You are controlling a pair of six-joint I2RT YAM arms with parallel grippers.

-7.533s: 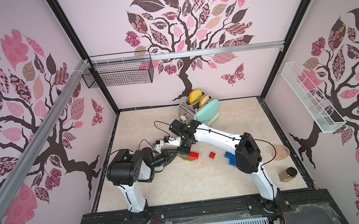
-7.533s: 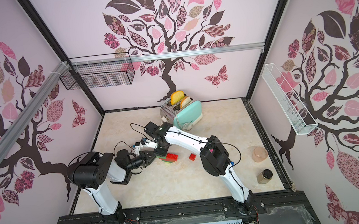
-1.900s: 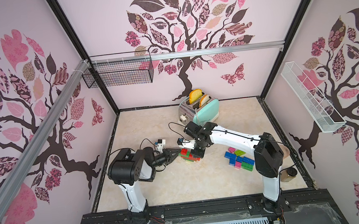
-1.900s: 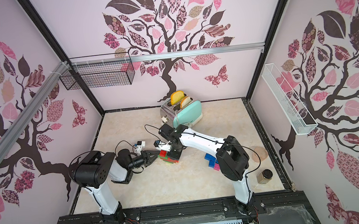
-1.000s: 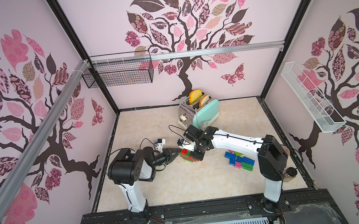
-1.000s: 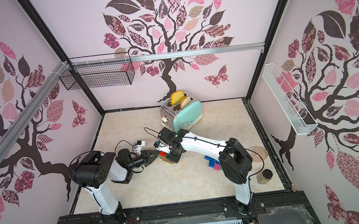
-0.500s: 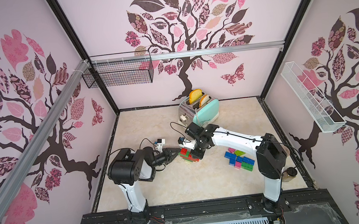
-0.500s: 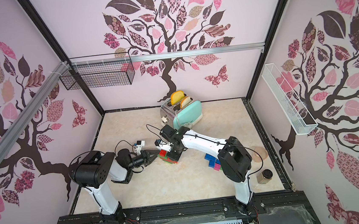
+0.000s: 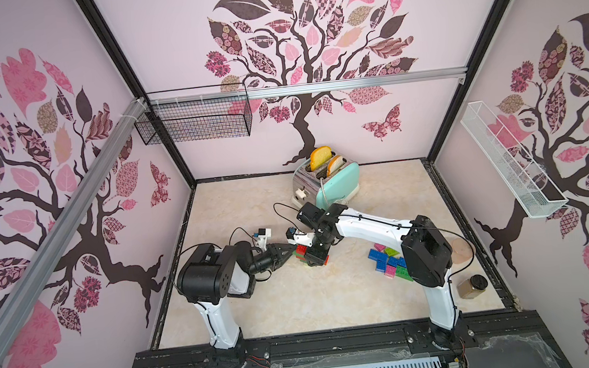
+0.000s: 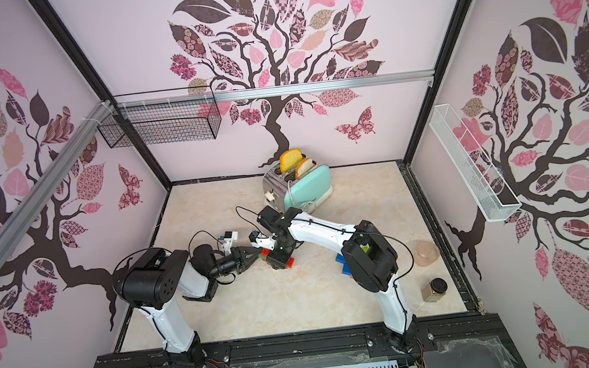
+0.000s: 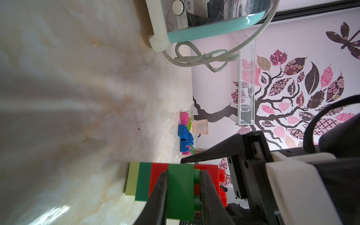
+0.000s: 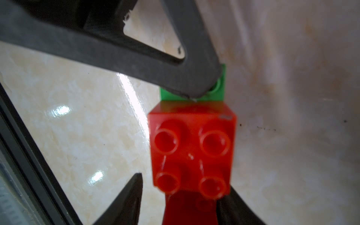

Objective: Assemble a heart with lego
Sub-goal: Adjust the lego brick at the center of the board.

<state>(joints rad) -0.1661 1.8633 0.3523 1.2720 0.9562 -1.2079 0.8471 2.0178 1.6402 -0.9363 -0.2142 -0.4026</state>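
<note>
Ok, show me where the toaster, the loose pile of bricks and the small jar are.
toaster [image 9: 340, 184]: in a top view, on its teal side panel.
loose pile of bricks [image 9: 378, 255]: in a top view, on a blue brick at the pile's edge.
small jar [image 9: 472, 286]: in a top view, on its side beside the dark lid.
</note>
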